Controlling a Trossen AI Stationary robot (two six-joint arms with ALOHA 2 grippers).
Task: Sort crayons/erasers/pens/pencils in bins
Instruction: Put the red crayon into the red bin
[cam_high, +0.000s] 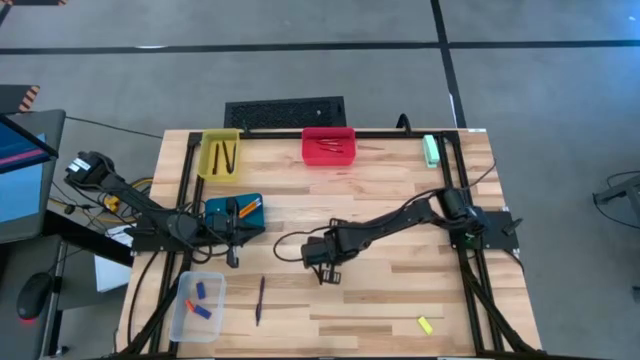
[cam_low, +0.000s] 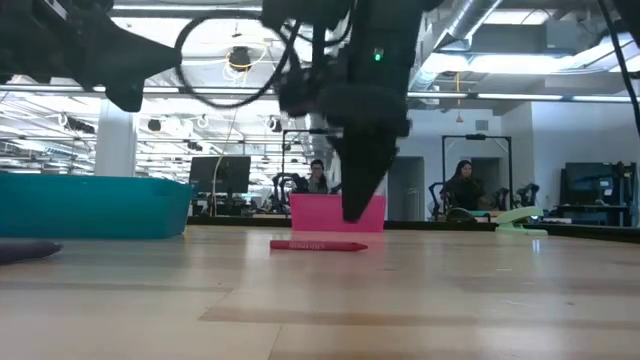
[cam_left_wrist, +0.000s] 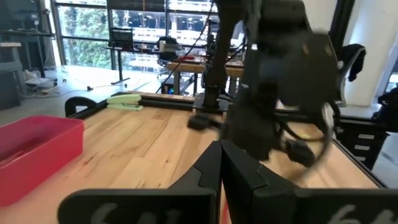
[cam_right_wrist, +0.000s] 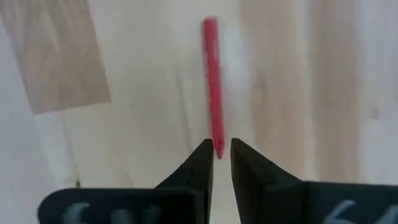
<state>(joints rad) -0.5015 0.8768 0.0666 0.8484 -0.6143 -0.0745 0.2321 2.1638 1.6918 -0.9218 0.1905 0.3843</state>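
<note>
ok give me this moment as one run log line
right gripper: over table centre, fingers narrowly apart above end of red crayon, not gripping | left gripper: shut, empty, by teal bin | crayon lies flat on table

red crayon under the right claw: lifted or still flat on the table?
Flat on the table. The low view shows the red crayon lying on the wood; the right claw is above one end with a visible gap.

Overhead camera straight down, table-level camera across, two wrist cameras close; red crayon (cam_low: 318, 245) shared.
</note>
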